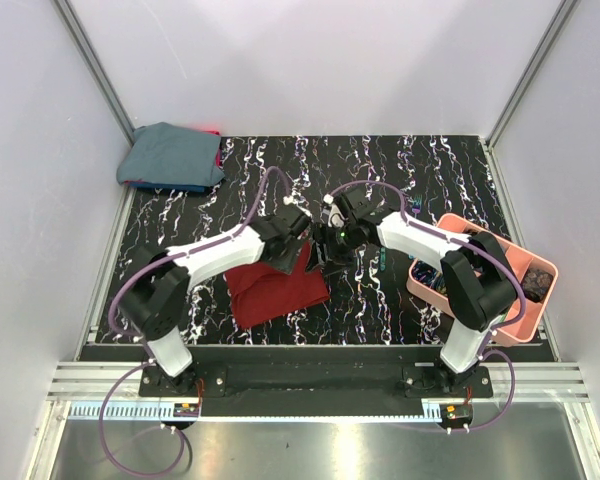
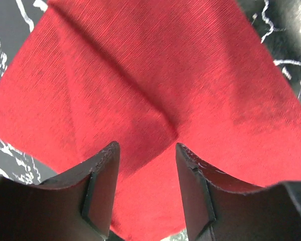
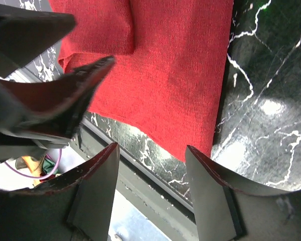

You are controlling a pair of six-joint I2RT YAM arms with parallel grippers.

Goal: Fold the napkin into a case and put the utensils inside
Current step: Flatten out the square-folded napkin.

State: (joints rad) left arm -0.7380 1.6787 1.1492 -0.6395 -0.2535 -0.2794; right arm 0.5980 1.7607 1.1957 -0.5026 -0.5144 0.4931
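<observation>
Napkin [image 1: 277, 290] is seen folded on the table [image 1: 400, 170], with the left hand [image 2: 145, 148] and right hand [image 3: 150, 148] held close together above it, empty.

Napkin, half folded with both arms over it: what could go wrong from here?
1. Both sets of jaws stand open above the napkin, holding nothing, so the folded-over flap may spring open.
2. The left jaws and right jaws crowd close together over the cloth; they could clash on the next grasp.
3. The napkin's corner lies close to the table's near edge; a tug toward the arms might drag it over.
</observation>
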